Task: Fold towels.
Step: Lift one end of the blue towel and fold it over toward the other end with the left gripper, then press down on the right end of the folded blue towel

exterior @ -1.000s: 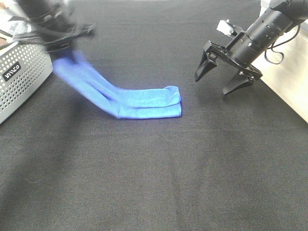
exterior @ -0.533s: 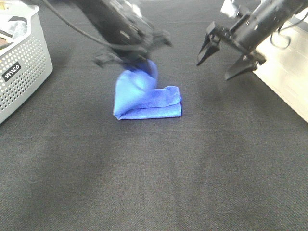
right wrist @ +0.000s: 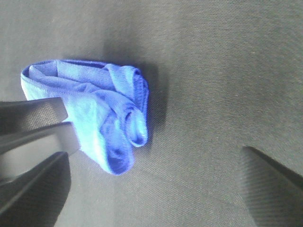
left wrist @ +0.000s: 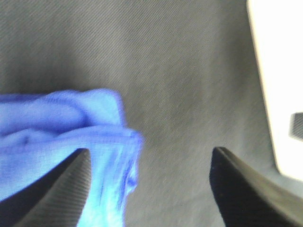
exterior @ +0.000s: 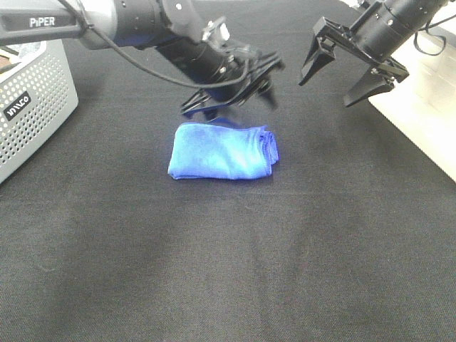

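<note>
Both empty, the left pincer [exterior: 236, 105] and right pincer [exterior: 330, 88] gape wide; the towel [exterior: 221, 151] (edges uneven) could spring open, unpressed.

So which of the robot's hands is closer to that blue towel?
Left. The left hand hovers open just over the far edge of the blue towel; the right hand hangs open farther back and off to its right, well clear.

The soft blue cloth towel [exterior: 222, 151] lies folded in a small, thick bundle on the black table cover [exterior: 228, 271]. Seen from the high camera, its left part is smooth and flat. Its right end is bunched up, with rolled layers showing.
</note>
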Action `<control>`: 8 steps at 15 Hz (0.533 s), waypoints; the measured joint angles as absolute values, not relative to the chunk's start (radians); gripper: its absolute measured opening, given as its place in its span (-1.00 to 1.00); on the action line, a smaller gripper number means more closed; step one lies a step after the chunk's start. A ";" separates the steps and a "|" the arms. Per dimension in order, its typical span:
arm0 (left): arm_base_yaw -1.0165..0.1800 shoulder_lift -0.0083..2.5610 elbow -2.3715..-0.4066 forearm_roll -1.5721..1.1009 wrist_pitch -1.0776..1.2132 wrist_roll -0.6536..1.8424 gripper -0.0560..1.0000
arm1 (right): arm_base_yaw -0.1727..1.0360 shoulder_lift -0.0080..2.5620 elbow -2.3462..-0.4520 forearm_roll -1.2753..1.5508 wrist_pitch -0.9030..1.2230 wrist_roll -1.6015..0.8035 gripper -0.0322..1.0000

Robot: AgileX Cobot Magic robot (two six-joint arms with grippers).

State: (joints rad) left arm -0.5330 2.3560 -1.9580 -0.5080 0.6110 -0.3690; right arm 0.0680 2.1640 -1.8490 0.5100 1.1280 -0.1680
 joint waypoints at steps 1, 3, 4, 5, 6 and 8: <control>-0.513 2.337 -1.958 -0.487 0.605 -0.367 0.40 | 0.068 2.164 -1.849 0.510 1.126 -0.166 0.79; -0.453 2.283 -1.958 -0.424 0.602 -0.357 0.41 | 0.068 2.164 -1.849 0.538 1.132 -0.165 0.79; -0.412 2.251 -1.958 -0.395 0.597 -0.354 0.41 | 0.070 2.164 -1.849 0.574 1.142 -0.173 0.79; -0.376 2.230 -1.958 -0.381 0.596 -0.354 0.41 | 0.083 2.164 -1.849 0.618 1.147 -0.196 0.79; -0.338 2.211 -1.958 -0.372 0.597 -0.354 0.41 | 0.114 2.164 -1.849 0.656 1.147 -0.224 0.79; -0.283 2.197 -1.958 -0.371 0.615 -0.346 0.41 | 0.198 2.177 -1.849 0.720 1.147 -0.265 0.79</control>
State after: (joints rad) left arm -0.2830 2.1970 -1.9580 -0.3710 0.6150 -0.3460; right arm 0.1980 2.1770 -1.8490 0.7200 1.1470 -0.2650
